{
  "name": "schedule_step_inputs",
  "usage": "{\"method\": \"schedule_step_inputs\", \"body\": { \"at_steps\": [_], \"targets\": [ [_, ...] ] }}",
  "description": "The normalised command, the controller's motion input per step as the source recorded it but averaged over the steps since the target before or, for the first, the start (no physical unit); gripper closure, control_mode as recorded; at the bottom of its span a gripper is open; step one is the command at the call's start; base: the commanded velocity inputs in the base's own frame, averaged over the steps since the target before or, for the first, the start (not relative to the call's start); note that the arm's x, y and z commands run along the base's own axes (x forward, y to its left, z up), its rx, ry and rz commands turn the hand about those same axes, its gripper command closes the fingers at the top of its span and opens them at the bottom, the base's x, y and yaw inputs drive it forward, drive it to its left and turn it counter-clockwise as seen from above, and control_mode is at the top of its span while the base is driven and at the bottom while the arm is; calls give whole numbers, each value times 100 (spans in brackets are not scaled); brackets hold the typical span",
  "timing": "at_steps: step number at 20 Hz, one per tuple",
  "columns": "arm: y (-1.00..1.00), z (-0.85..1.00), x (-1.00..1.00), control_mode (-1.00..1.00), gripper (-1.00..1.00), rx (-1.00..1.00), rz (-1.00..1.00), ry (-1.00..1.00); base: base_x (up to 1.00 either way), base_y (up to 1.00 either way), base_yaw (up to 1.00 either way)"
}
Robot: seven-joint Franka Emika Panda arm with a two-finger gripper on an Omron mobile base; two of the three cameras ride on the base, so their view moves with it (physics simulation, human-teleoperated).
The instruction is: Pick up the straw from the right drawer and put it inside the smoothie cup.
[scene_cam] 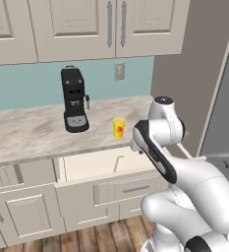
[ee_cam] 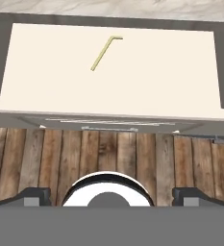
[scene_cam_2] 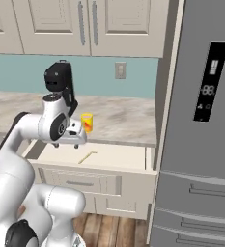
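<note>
The arm's elbow hides the right drawer's right end in the left base view. The red mark on the smoothie cup is too small to read. The coffee machine is partly covered by the arm's wrist.

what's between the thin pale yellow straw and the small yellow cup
Bare cream drawer floor around the straw, then the marble counter's front edge below the cup. Nothing else lies between, by the right base view.
</note>
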Motion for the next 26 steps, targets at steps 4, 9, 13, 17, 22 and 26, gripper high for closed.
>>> {"method": "schedule_step_inputs", "body": {
  "at_steps": [4, 9, 13, 17, 22, 26],
  "targets": [
    [0, -46, 15, -100, -100, 0, 0, 1, 0, 0, 0],
    [0, -49, 13, -100, -100, 0, 0, 1, 0, 0, 0],
    [0, -43, 13, -100, -100, 0, 0, 0, 0, 0, 0],
    [0, -37, 19, -100, -100, 0, 0, 0, 0, 0, 0],
    [0, -31, 19, -100, -100, 0, 0, 0, 0, 0, 0],
    [0, -21, 23, -100, -100, 0, 0, 3, 0, 0, 0]
  ]
}}
